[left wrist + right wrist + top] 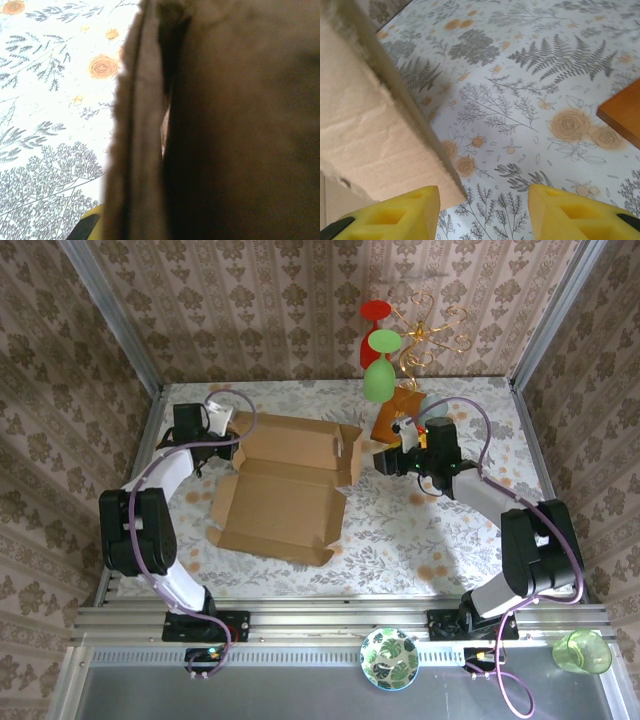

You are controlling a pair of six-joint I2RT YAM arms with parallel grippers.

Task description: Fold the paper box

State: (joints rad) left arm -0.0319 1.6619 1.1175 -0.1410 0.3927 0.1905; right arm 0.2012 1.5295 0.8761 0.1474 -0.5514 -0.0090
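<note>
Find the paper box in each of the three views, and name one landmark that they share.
Top external: the paper box lies open, just left of centre.
Left wrist: the paper box covers the right side, very close and dark.
Right wrist: the paper box takes the left side, as a pale cardboard edge.
Shared landmark: the floral tablecloth beneath it.

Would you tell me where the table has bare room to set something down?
The widest bare patch lies between the cardboard box and the right arm, toward the near edge. The far right corner is crowded: orange packet, coloured glasses.
</note>
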